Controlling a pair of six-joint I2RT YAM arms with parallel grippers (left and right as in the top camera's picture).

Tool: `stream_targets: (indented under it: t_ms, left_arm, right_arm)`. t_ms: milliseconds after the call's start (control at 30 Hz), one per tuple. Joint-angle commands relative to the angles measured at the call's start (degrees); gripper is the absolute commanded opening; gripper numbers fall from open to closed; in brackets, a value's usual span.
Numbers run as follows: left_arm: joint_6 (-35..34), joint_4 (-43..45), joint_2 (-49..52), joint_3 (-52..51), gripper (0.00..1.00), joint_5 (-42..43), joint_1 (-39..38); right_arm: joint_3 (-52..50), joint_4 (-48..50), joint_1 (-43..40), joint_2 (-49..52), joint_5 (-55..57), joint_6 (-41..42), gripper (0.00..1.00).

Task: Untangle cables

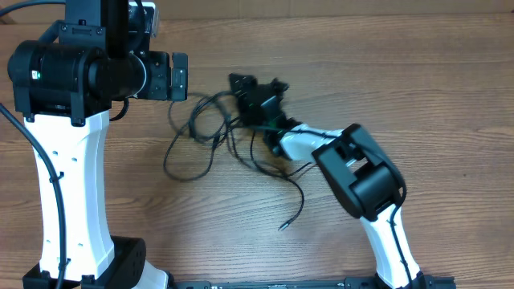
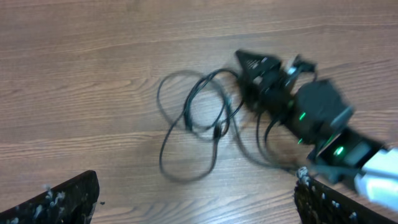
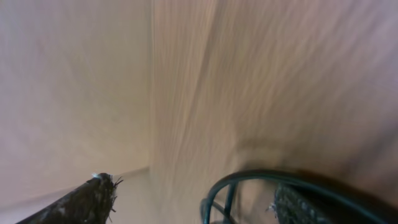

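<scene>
Two arms over one knot of thin black cables (image 1: 201,136), lying about mid-counter (image 1: 450,88), somewhat nearer the far edge than the near edge where the bases stand. Right gripper (image 1: 255,90) is down in the right side of the tangle. Its wrist view shows its fingers (image 3: 93,199) spread, with a dark loop (image 3: 261,177) running between them, close to the right-hand one and not pinched as far as I can judge. Left gripper (image 1: 180,76) hangs above the counter toward the left edge, jaws wide apart, holding nothing. Step in hand, my reading: get hold of one strand. Best to close on a single loop, not a crossing, then draw it slowly toward the right edge while the left pins the bundle. Watch the free plug end (image 1: 283,227) trailing toward the near edge. Hard to make out: the right wrist view is smeared, the right arm covers where the strands cross, and I cannot tell how many cables there are.
</scene>
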Motion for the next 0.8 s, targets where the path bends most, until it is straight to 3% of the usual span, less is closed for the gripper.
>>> stream_targets:
  t_ms: [0, 133, 267, 367, 400, 467, 500, 767]
  left_arm:
    - [0.9, -0.1, -0.3, 0.1, 1.00, 0.6, -0.1]
    - [0.9, 0.3, -0.3, 0.1, 1.00, 0.7, -0.1]
    - [0.9, 0.6, -0.3, 0.1, 1.00, 0.7, -0.1]
    - [0.9, 0.5, -0.3, 0.1, 1.00, 0.7, -0.1]
    - [0.9, 0.3, -0.3, 0.1, 1.00, 0.7, -0.1]
    - [0.9, 0.2, -0.3, 0.1, 1.00, 0.6, -0.1]
    - [0.9, 0.1, -0.3, 0.1, 1.00, 0.7, -0.1]
    - [0.9, 0.8, -0.3, 0.1, 1.00, 0.7, -0.1]
  right_arm:
    - [0.7, 0.0, -5.5, 1.3, -4.4, -11.6, 0.77]
    - [0.7, -1.4, -10.2, 1.3, -15.2, -22.6, 0.68]
    - [0.7, -6.5, -12.6, 0.9, -22.8, -33.6, 0.72]
    - [0.7, -13.6, -13.2, -0.4, -22.8, -42.4, 0.60]
    - [0.7, -15.8, -13.3, -0.9, -22.6, -45.6, 0.49]
    - [0.7, -20.9, -13.3, -1.8, -20.2, -51.1, 0.11]
    - [0.7, -23.6, -13.3, -2.4, -18.5, -53.1, 0.04]
    - [0.7, -38.8, -13.3, -15.1, -10.6, -66.9, 0.04]
